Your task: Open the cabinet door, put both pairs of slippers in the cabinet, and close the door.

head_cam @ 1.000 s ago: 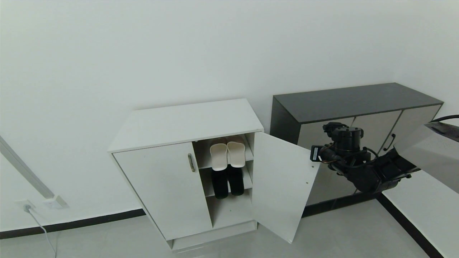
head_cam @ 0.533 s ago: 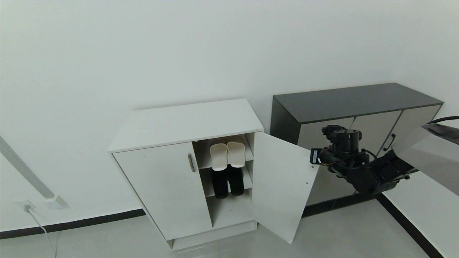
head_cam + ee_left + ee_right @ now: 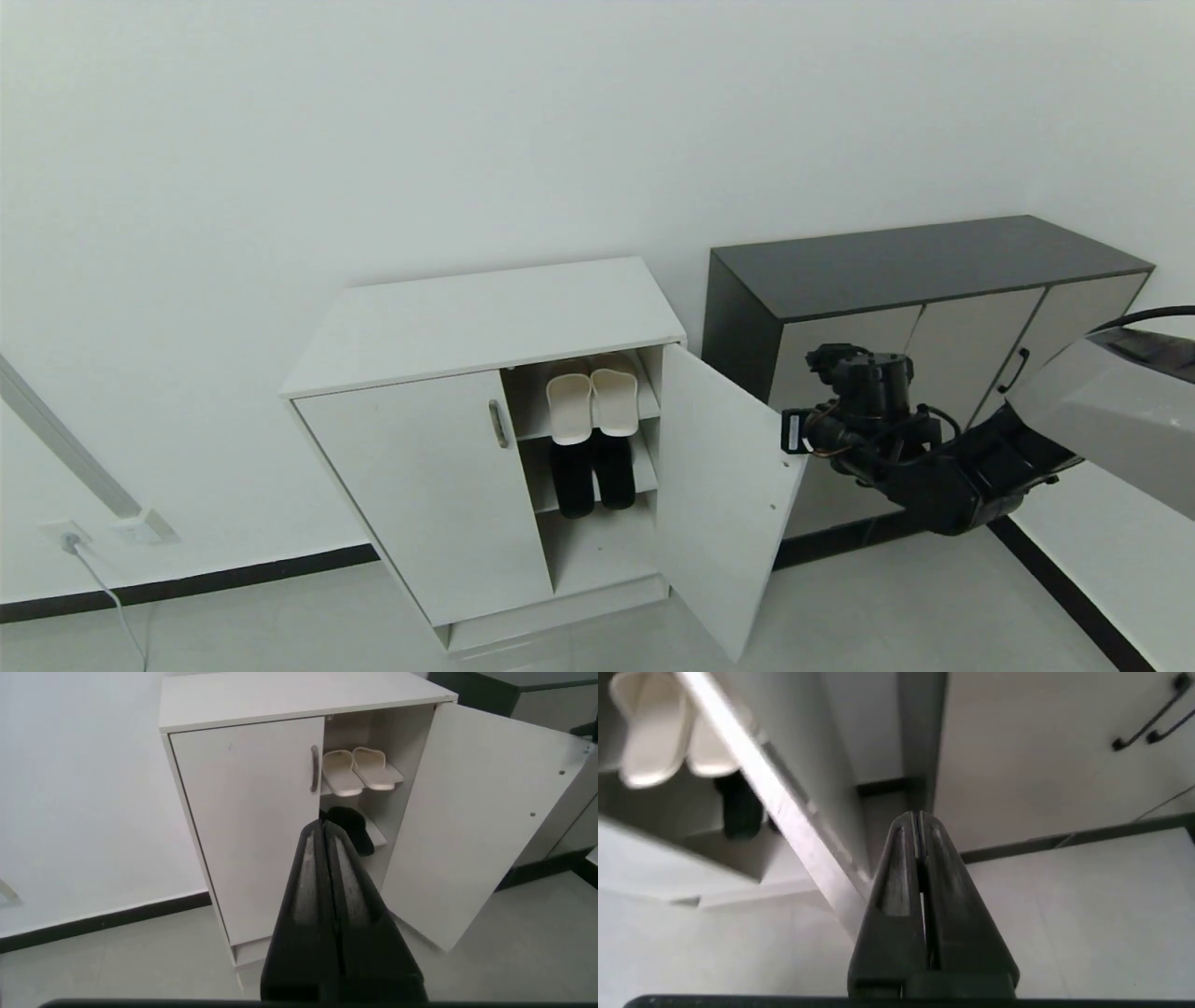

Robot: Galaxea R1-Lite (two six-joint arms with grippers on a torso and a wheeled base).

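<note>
The right pincer (image 3: 921, 826), pinched shut and empty, has nudged the white wooden cabinet (image 3: 485, 327)'s flat door (image 3: 728, 485) partway closed, with cream slippers (image 3: 592, 403) and black slippers (image 3: 594, 474) shelved inside, so only shutting remains.

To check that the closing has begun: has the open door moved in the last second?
Yes. The door has swung a little toward shut: its free edge now lies nearer the cabinet and covers less of the dark sideboard.
</note>
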